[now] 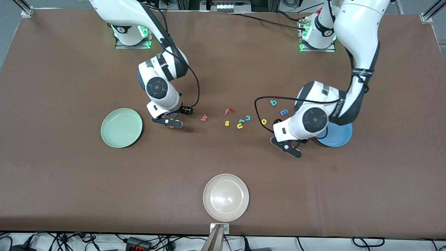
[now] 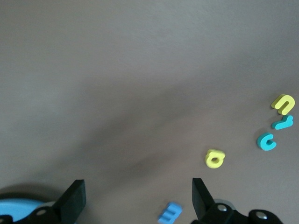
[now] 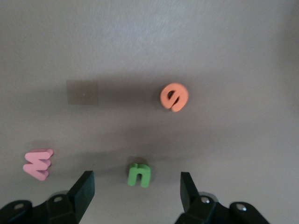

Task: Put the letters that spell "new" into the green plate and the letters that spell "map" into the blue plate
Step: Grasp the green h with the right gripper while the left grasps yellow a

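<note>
We see the right gripper (image 3: 135,186) bent low over the table beside the green plate (image 1: 121,127), fingers parted astride the green "n" (image 3: 139,174), gripping nothing; the orange "e" (image 3: 174,97) lies mostly hidden under it in the front view; the left gripper (image 2: 136,198) hangs released, covering part of the blue plate (image 1: 338,136).

Front view evenly lit from above, moderately bright; brown table (image 1: 223,157) reads flat, slightly darker along its lower edge. Soft, short shadows sit beneath both arms. Cream-white plate (image 1: 226,197) carries a pale sheen at its centre. Green glow at each arm base.

Left wrist view dimmer, greyish; a broad diffuse shadow crosses the surface diagonally. Letters soft-edged, the blue "m" (image 2: 170,213) most blurred.

Right wrist view similarly muted; orange "e" (image 3: 174,97) and pinkish-red "w" (image 3: 37,164) look hazy, casting faint shadows.
</note>
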You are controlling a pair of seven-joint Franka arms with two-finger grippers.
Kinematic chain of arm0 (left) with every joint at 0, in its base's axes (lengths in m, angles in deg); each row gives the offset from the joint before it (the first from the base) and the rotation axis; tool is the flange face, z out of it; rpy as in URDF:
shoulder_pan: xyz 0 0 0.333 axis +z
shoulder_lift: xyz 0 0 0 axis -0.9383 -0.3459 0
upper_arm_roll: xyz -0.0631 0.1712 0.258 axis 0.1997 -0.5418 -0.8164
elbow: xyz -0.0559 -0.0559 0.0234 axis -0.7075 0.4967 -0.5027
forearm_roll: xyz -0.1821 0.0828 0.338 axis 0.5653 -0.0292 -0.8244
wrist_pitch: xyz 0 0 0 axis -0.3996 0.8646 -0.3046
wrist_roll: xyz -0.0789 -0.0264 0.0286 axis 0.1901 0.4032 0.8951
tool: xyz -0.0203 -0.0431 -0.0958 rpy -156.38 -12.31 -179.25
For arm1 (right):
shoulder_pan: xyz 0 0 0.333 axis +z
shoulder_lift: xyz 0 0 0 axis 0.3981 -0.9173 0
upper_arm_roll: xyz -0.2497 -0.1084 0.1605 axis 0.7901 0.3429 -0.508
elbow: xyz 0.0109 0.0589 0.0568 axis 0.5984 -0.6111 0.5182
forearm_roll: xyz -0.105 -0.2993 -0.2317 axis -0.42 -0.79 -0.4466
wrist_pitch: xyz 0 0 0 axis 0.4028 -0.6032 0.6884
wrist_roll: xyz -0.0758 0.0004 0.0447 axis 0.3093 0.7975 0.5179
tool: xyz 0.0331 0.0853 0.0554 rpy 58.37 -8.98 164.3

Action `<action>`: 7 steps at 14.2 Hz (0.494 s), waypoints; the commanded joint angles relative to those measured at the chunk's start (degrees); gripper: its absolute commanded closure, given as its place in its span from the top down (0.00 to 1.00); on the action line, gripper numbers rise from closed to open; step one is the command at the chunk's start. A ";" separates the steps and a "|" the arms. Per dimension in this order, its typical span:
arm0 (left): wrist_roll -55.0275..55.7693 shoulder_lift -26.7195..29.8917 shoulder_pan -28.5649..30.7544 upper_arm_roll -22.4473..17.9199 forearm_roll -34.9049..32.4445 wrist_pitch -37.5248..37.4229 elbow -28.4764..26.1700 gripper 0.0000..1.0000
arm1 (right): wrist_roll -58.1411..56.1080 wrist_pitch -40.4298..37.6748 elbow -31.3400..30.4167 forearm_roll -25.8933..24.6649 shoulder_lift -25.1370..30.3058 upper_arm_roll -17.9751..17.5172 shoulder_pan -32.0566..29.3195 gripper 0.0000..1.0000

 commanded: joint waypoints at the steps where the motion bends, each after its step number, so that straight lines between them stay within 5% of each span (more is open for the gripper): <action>1: -0.27 3.92 -0.60 2.24 -1.23 7.63 -8.65 1.00 | 3.51 4.77 -3.09 0.64 -0.11 0.63 1.18 0.77; 7: -5.57 3.49 -5.25 3.22 -1.67 19.49 -16.99 1.00 | 6.85 8.04 -4.33 0.64 -0.55 0.63 2.23 0.67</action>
